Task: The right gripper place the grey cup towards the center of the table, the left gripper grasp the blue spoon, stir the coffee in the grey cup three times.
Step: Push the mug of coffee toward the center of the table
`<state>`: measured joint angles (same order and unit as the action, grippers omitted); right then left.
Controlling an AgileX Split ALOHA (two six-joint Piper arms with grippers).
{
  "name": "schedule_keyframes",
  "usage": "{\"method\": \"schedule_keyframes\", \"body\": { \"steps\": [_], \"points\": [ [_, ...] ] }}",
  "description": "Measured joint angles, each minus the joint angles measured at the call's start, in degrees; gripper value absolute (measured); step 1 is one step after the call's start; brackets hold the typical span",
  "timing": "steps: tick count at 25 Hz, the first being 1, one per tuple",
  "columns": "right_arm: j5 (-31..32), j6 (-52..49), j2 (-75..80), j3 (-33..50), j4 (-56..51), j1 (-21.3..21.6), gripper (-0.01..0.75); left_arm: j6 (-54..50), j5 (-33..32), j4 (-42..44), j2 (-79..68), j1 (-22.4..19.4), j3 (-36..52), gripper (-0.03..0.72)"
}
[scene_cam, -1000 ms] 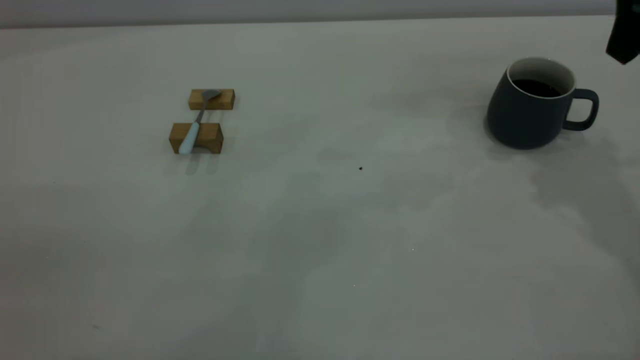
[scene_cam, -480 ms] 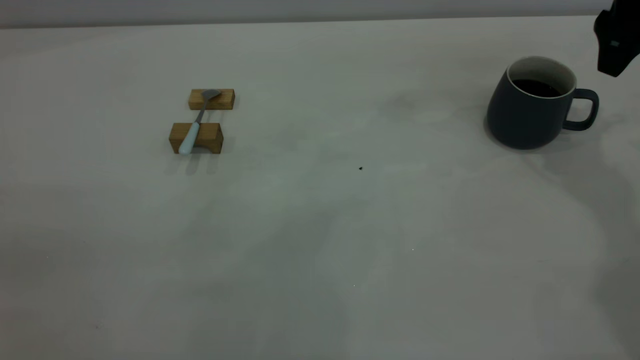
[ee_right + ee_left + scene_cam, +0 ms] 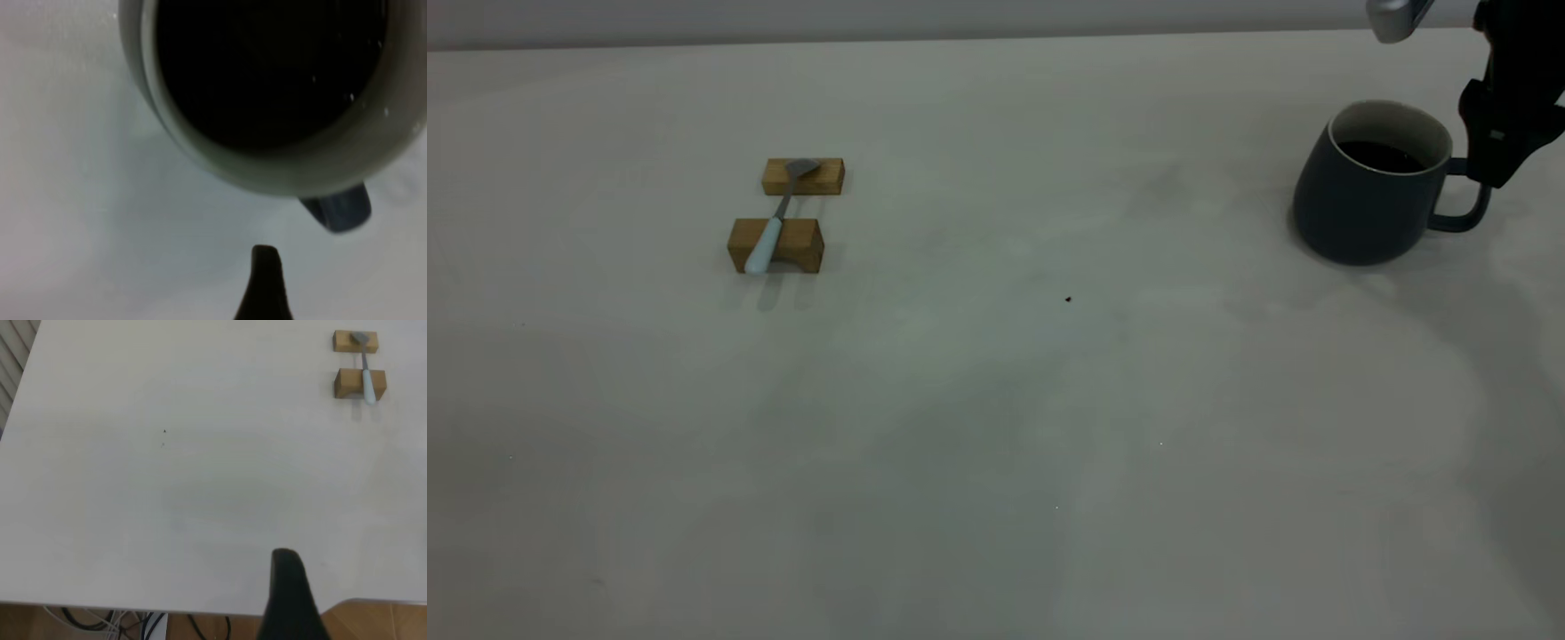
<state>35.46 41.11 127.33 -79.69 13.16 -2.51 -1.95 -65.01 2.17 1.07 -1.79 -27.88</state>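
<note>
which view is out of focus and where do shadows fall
Right wrist view: soft, the grey cup rim and coffee blurred at close range. Exterior view: dim and flat, broad faint shadows on the table, darker beside the cup under the right claw. Left wrist view: bright, blue spoon clear.

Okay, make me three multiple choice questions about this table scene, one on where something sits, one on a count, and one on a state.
1. Where does the blue spoon lie?
A. Across two wooden blocks
B. Inside the grey cup
C. Flat on the table

2. How many wooden blocks are there?
A. One
B. Two
C. Four

3. What is in the grey cup?
A. Nothing
B. Dark coffee
C. The spoon

Answers:
1 A, its bowl rests on the far block and its handle on the near one.
2 B, both views show a pair.
3 B, a dark surface fills it below the white rim, while the right gripper hangs by the handle.
</note>
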Motion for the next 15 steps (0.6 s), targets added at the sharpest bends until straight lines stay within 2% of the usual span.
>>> {"method": "schedule_keyframes", "body": {
  "steps": [15],
  "points": [
    [-2.7, 10.3, 8.0, -3.8, -6.1, 1.5, 0.642, 0.0, 0.0, 0.0, 0.0, 0.0, 0.0, 0.583]
  ]
}}
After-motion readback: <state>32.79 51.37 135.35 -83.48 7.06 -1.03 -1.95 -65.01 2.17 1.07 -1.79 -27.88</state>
